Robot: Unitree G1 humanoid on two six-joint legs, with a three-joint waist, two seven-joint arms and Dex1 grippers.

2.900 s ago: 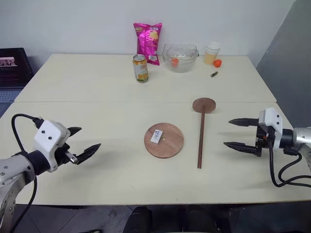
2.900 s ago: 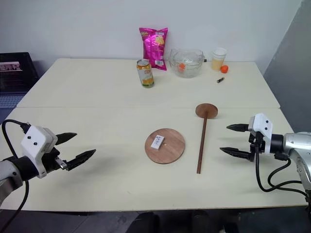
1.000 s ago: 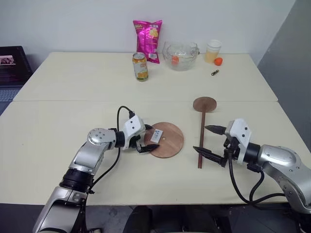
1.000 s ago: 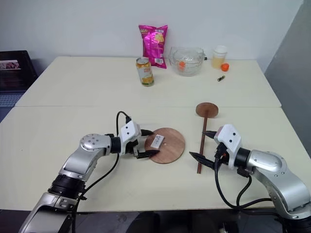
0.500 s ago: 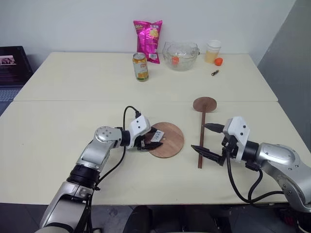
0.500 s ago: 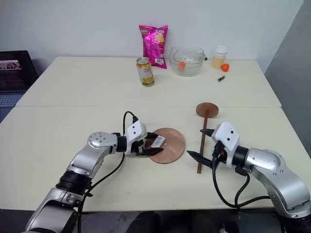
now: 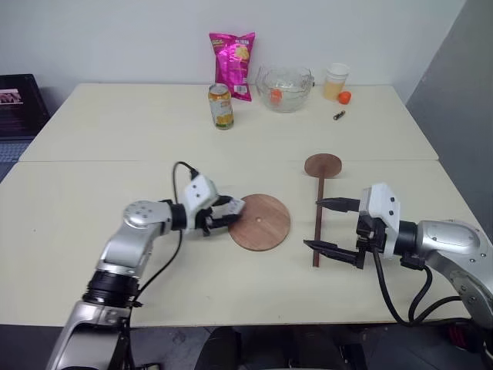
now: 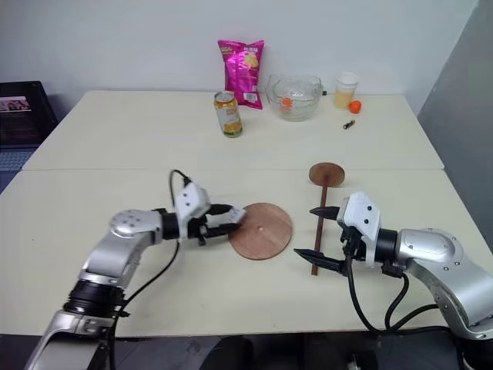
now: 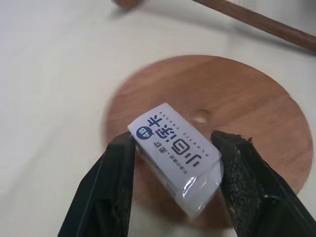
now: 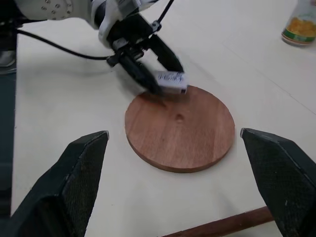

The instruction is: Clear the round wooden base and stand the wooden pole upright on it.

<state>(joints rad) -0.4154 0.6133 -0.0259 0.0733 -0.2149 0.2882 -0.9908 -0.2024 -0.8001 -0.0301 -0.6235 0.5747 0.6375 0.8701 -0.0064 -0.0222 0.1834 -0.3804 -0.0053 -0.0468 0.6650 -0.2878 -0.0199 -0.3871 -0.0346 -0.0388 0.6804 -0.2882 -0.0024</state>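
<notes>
Two grippers over table, head view: left gripper pinching white eraser at round wooden base rim, wooden pole flat beside, left wrist view: eraser raised above base, right wrist view: right gripper fingers spread wide, empty.

Far edge of cream table: pink chip bag, can just in front, glass bowl, cup w/ yellow liquid, small orange item.
</notes>
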